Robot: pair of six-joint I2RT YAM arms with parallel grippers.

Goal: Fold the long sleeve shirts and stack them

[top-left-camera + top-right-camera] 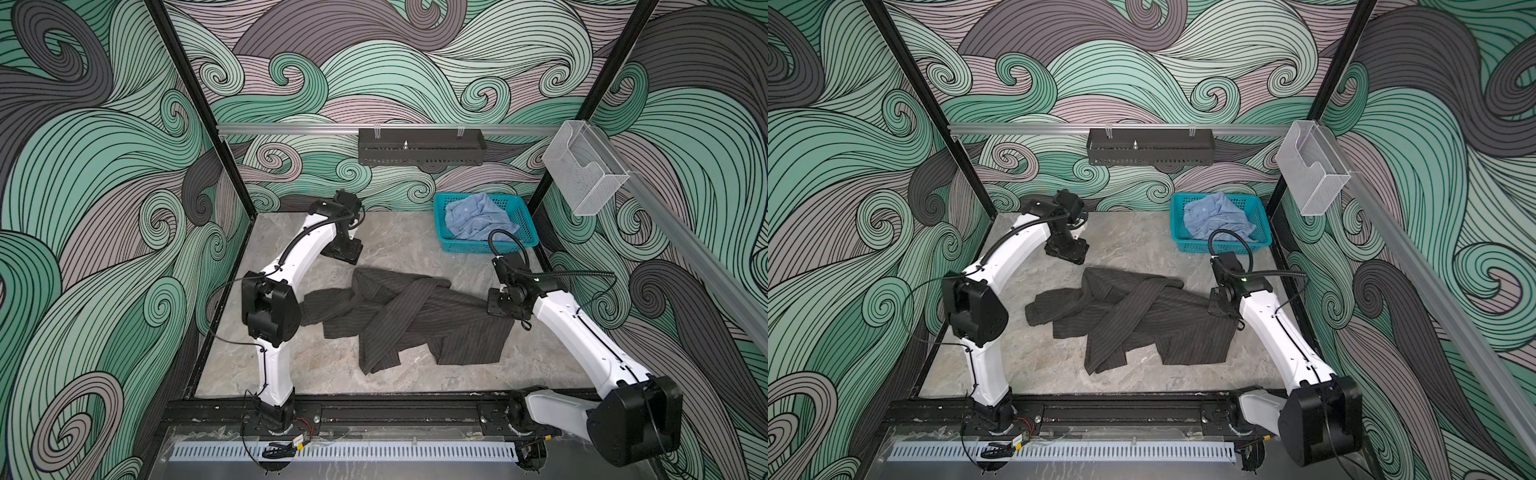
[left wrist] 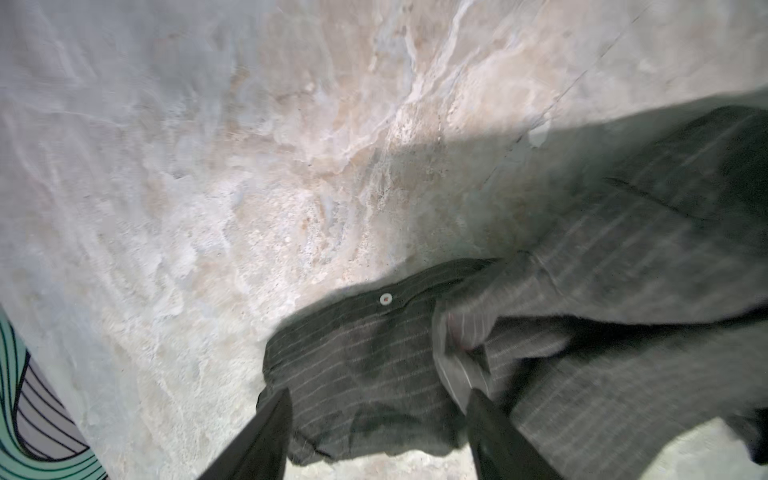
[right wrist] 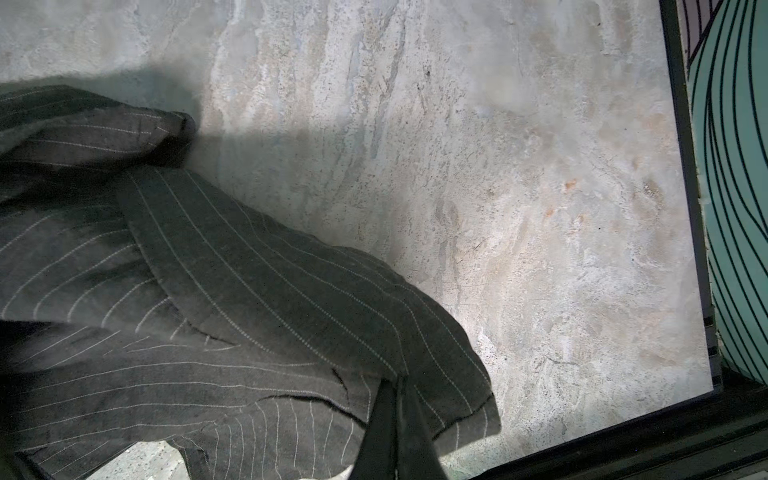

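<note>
The dark charcoal pinstriped long sleeve shirt (image 1: 407, 320) (image 1: 1133, 320) lies crumpled across the middle of the marble table. In the left wrist view, a cuff of this charcoal shirt (image 2: 374, 353) with a white button (image 2: 385, 298) shows beyond the wide open fingers of my left gripper (image 2: 378, 399), which grip nothing. In both top views my left gripper (image 1: 345, 251) (image 1: 1068, 249) hangs near the shirt's far edge. My right gripper (image 3: 397, 399) (image 1: 500, 303) is shut on the charcoal shirt's (image 3: 249, 291) right edge. The light blue long sleeve shirt (image 1: 478, 216) (image 1: 1217, 216) sits bunched in the basket.
A teal mesh basket (image 1: 469, 247) (image 1: 1204, 248) stands at the table's back right. A black perforated tray (image 1: 422, 151) hangs on the rear rail, and a whitish-grey mesh box (image 1: 584, 174) on the right rail. A black frame (image 1: 374, 409) borders the table front.
</note>
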